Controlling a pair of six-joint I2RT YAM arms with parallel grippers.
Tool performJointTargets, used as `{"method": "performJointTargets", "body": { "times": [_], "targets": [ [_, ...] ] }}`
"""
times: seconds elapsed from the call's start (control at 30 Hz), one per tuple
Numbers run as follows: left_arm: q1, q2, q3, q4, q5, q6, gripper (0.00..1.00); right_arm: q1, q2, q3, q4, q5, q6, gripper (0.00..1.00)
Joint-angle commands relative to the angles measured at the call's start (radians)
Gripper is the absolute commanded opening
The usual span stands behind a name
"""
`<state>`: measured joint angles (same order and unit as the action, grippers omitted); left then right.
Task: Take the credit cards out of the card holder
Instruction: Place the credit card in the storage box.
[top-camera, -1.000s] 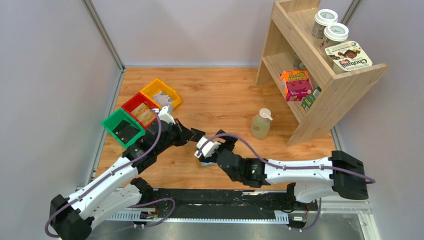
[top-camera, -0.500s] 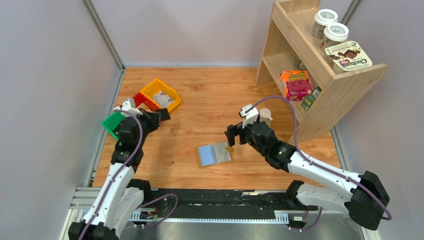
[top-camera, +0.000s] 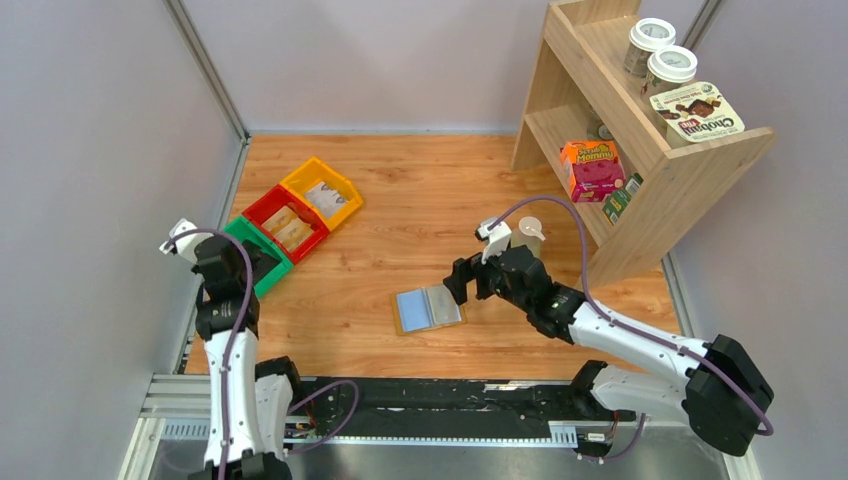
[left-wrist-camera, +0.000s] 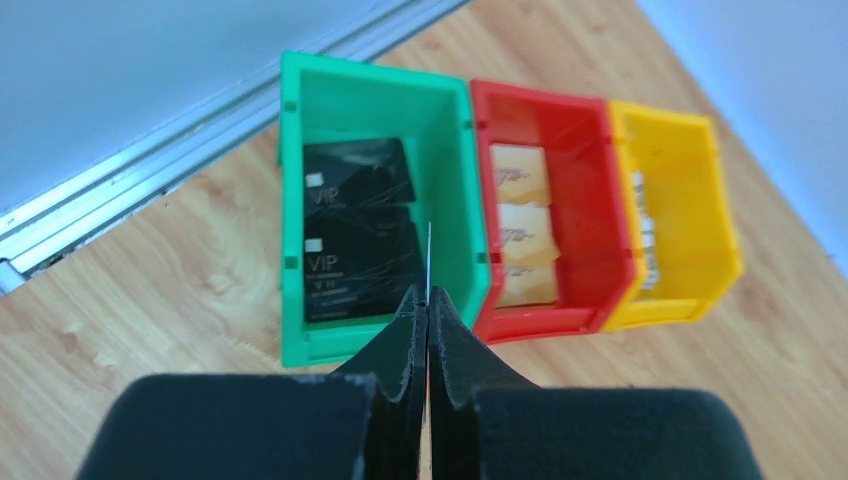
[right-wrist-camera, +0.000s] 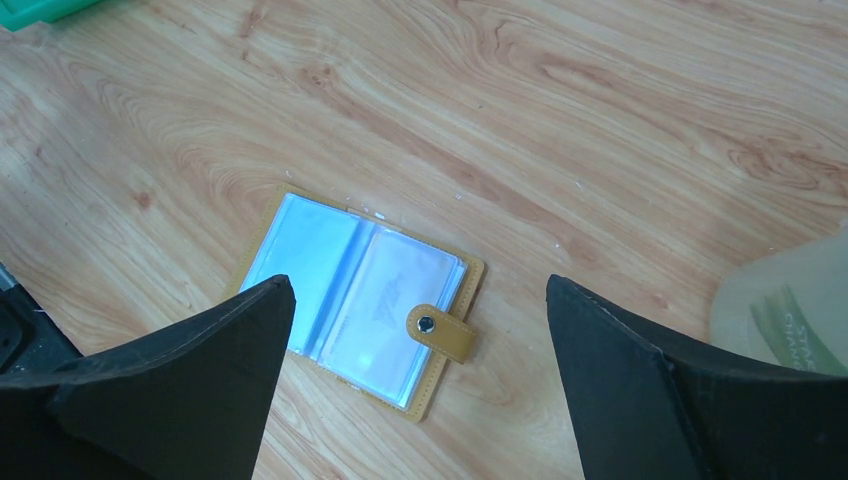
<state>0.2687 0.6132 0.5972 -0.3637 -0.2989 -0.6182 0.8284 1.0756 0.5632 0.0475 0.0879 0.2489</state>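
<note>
The card holder (top-camera: 429, 308) lies open on the wooden floor, a mustard-yellow wallet with pale blue-grey clear sleeves. In the right wrist view (right-wrist-camera: 350, 290) its snap tab (right-wrist-camera: 440, 332) points right, and a pale card with a faint logo shows in the right sleeve. My right gripper (top-camera: 462, 285) is open and empty above the wallet's right edge (right-wrist-camera: 418, 280). My left gripper (left-wrist-camera: 427, 295) is shut on a thin credit card (left-wrist-camera: 428, 255), seen edge-on, over the green bin (left-wrist-camera: 455, 200). Two black VIP cards (left-wrist-camera: 360, 230) lie in that bin. In the top view the left gripper (top-camera: 250, 263) is at the green bin (top-camera: 268, 272).
A red bin (top-camera: 283, 222) with tan packets and a yellow bin (top-camera: 322, 192) stand in a row beside the green one. A soap bottle (top-camera: 522, 248) stands just behind the right arm. A wooden shelf (top-camera: 640, 150) with boxes and cups fills the back right.
My left arm has swung left from the middle of the floor to the green bin. My right arm left the wallet, went right, then came back to its right edge. The wallet lies uncovered.
</note>
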Motion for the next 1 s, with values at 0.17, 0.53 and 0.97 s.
{"method": "performJointTargets", "body": {
  "times": [0.17,0.53,0.97],
  "targets": [
    [0.223,0.362,0.056,0.103,0.324,0.049,0.00,-0.008,-0.078,-0.051,0.092,-0.014,0.018,1.00],
    [0.268,0.600,0.090,0.284,0.517,0.100,0.00,-0.006,-0.075,-0.059,0.109,-0.028,0.016,1.00],
    [0.271,0.554,0.177,0.066,0.373,0.185,0.70,-0.008,-0.082,-0.052,0.089,-0.024,0.006,1.00]
  ]
}}
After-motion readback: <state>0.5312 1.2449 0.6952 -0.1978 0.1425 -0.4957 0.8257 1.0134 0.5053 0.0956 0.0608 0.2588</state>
